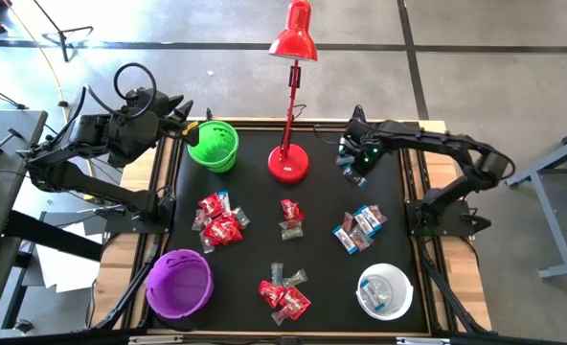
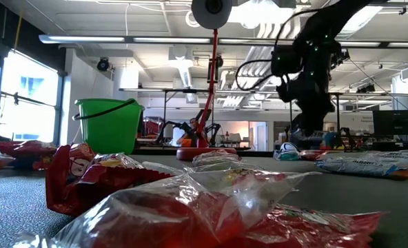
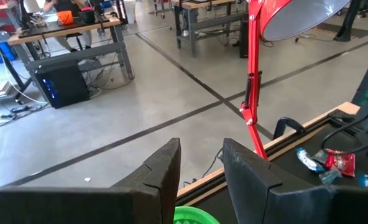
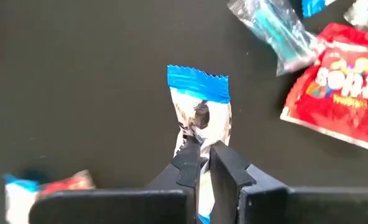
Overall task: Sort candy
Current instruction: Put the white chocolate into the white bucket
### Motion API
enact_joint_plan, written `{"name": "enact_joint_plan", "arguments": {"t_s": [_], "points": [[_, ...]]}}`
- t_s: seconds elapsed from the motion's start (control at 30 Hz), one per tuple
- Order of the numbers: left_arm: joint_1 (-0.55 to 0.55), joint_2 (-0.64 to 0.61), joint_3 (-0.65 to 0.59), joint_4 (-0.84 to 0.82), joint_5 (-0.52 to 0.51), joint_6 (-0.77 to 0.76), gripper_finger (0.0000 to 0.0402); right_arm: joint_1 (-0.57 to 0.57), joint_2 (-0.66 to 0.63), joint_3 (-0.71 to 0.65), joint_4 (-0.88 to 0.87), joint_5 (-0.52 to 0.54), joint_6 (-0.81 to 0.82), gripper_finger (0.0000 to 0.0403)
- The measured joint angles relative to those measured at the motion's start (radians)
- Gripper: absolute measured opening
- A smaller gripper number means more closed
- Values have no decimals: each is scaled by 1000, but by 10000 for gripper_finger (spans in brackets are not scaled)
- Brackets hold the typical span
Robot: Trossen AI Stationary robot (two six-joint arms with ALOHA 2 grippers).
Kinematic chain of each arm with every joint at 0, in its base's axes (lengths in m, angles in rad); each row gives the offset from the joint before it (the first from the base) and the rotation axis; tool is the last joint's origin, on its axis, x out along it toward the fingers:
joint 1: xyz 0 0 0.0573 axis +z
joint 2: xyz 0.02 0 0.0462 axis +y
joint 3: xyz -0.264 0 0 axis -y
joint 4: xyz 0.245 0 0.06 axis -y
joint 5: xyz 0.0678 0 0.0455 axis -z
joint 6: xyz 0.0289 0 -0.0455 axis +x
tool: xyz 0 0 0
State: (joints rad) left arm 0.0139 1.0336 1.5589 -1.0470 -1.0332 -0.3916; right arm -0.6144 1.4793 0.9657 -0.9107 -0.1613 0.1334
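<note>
Right now I have the right gripper (image 4: 199,163) pinched shut on a small blue-and-white wrapped sweet (image 4: 199,109), nipping it around its middle, with the black mat under it; in the overhead view that gripper (image 1: 353,165) sits at the far right of the mat, just right of the red desk lamp's round base (image 1: 288,165). I judge this to be the pick step for one blue-and-white piece.

Next I would need to lift it clear and carry it to whichever bowl takes that colour; the white bowl (image 1: 385,291) at the near right already shows something bluish inside, so that is my guess. The path there passes over the pile of blue-and-white sweets (image 1: 359,228), so I want height before I travel. The grip is across the sweet's body and could slip.

My left gripper (image 3: 199,171) waits with its fingers apart and nothing between them, held above the green plastic bucket (image 1: 214,145) at the far left.

Loose sweets still lie in mixed heaps: red ones (image 1: 218,221) left of centre, a small cluster (image 1: 291,218) mid-mat, another (image 1: 284,294) near the front beside the purple bowl (image 1: 179,284). The lamp's stem (image 1: 291,105) stands close to my right arm, so I must swing away from it.
</note>
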Motion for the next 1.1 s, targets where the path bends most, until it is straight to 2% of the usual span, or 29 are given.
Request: {"name": "enact_joint_plan", "arguments": {"t_s": [0.2, 0.43, 0.63, 0.87, 1.1], "points": [[0, 0, 0, -1, 0, 1, 106, 44, -130, 1, -103, -88, 123, 16], [0, 0, 0, -2, 0, 57, 106, 226, -283, 2, -102, -91, 417, 16], [0, -3, 0, -3, 0, 88, 106, 464, -371, 3, -51, -66, 762, 16], [0, -18, 0, -43, 3, 89, 106, 795, -389, 3, 146, -43, 1154, 16], [0, -23, 0, -65, 3, 89, 106, 1122, -385, 4, 239, 127, 1539, 16]]}}
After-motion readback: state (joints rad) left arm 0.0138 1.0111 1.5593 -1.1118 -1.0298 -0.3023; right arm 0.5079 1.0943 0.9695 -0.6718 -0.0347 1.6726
